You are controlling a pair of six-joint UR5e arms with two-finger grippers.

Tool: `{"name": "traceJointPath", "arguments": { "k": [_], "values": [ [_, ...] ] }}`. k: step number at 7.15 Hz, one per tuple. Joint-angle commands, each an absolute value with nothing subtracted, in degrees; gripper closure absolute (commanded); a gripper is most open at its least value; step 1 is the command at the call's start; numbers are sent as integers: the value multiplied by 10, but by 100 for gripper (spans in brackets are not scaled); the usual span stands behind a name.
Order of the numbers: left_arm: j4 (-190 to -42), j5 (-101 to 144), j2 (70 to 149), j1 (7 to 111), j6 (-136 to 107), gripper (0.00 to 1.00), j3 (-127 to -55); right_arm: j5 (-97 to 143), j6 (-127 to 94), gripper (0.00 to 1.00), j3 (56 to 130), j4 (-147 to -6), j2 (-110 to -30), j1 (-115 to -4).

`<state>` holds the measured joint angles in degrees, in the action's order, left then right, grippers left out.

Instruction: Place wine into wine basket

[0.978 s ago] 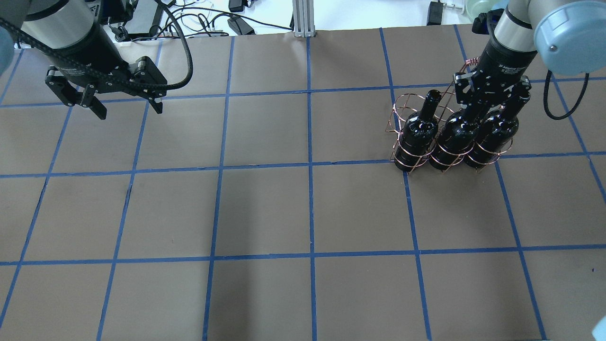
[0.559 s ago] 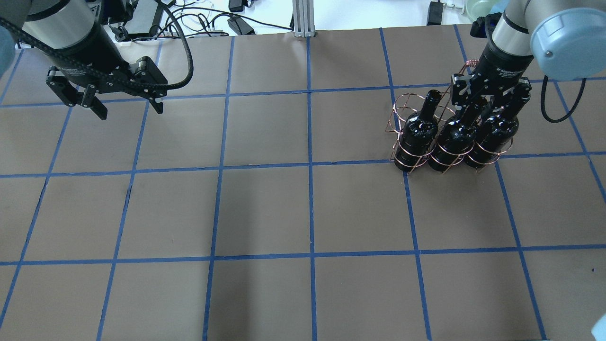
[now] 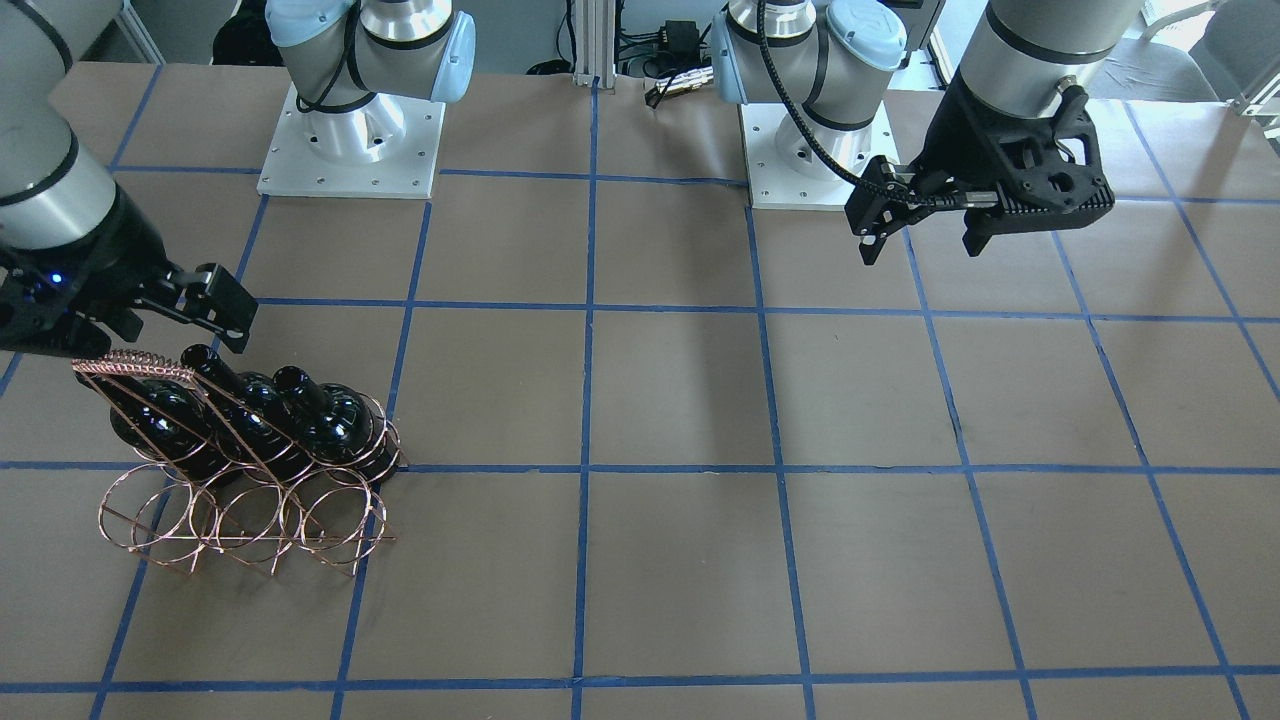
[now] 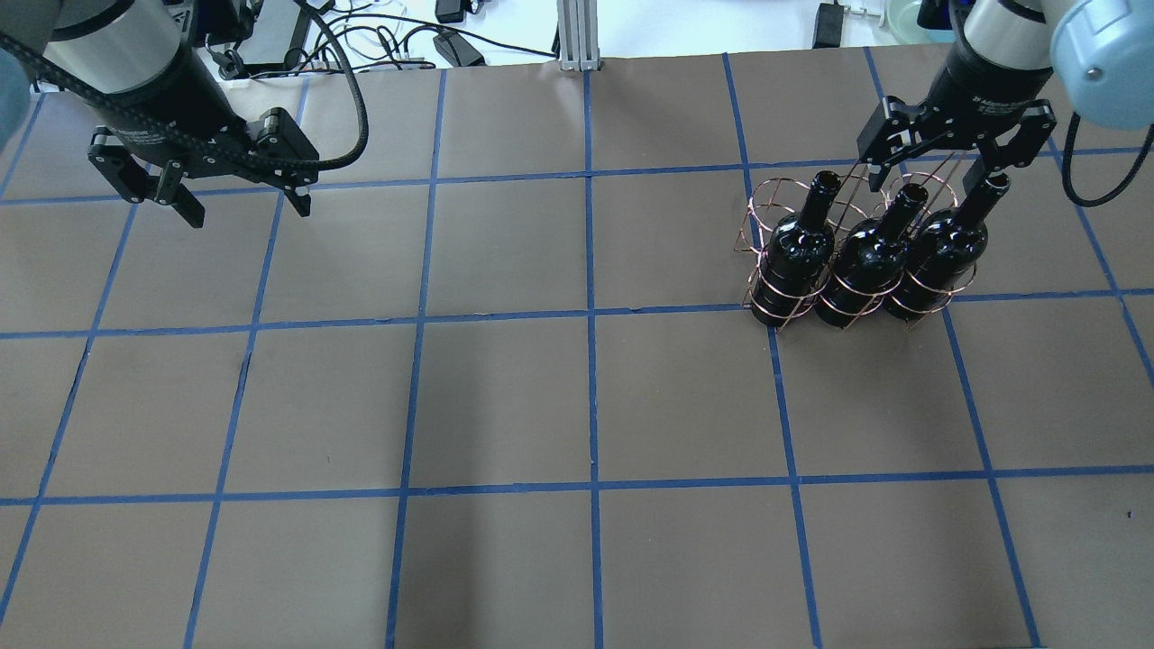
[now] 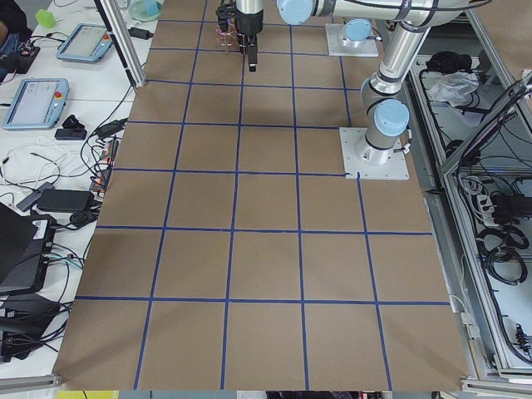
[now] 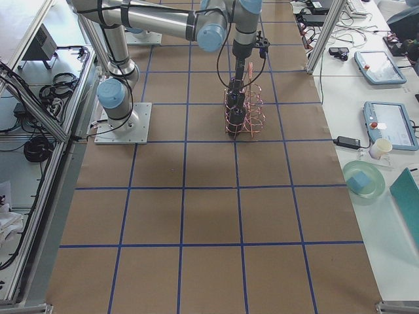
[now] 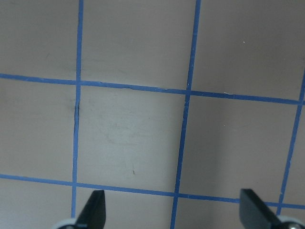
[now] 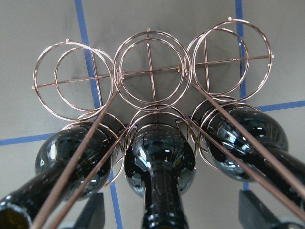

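— Where is the wine?

— All three bottles (image 4: 801, 243) stand upright in the basket (image 4: 766, 194), one to a ring. They fill the row nearer the robot. Through the three rings of the other row only the table (image 4: 505, 397) shows.

— And where does the basket sit?

— On the table, on the robot's right and toward the far edge, well apart from the left arm. Its wrapped handle (image 3: 135, 366) arches above the bottle necks.

— What is the right gripper doing?

— The right gripper (image 4: 933, 176) hangs over the necks with its jaws spread wide, gripping nothing. In its wrist view the neck of the middle bottle (image 8: 162, 160) rises between the two fingertips (image 8: 93, 213), with a clear gap on each side. The handle's thin struts cross in front of that camera.

— Is it touching any bottle?

— Not the middle one. From overhead, one finger overlaps the mouth of the bottle on the robot's right. Whether they meet, I cannot tell.

— And the left gripper?

— The left gripper (image 4: 248, 209) is wide open too and holds nothing. It hangs above the table at the far left, and its wrist view shows only brown paper crossed by blue lines (image 7: 183, 157) between the fingertips.
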<state>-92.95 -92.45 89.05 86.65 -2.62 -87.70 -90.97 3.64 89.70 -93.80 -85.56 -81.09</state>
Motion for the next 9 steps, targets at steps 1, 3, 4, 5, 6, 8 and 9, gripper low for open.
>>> {"name": "traceJointPath", "arguments": {
  "k": [1, 3, 4, 5, 6, 8, 9],
  "values": [
    [-924, -920, 891, 867, -25, 0, -875, -905, 14, 0, 896, -891, -929, -840],
    [-925, -912, 887, 884, -22, 0, -875, -911, 12, 0, 896, -883, -956, -872],
    [-924, -914, 884, 900, -22, 0, -875, -909, -17, 0, 896, -881, -959, -880],
    [-921, -914, 885, 903, -19, 0, -875, -911, -38, 0, 896, -883, -958, -898],
    [-920, -914, 885, 904, -1, 0, -875, -911, -37, 0, 896, -884, -957, -904],
    [-920, -915, 886, 904, 5, 0, -875, -906, -30, 0, 896, -897, -953, -904],
    [-920, -915, 886, 903, 6, 0, -875, -905, -30, 0, 896, -909, -952, -905]
  ]
}}
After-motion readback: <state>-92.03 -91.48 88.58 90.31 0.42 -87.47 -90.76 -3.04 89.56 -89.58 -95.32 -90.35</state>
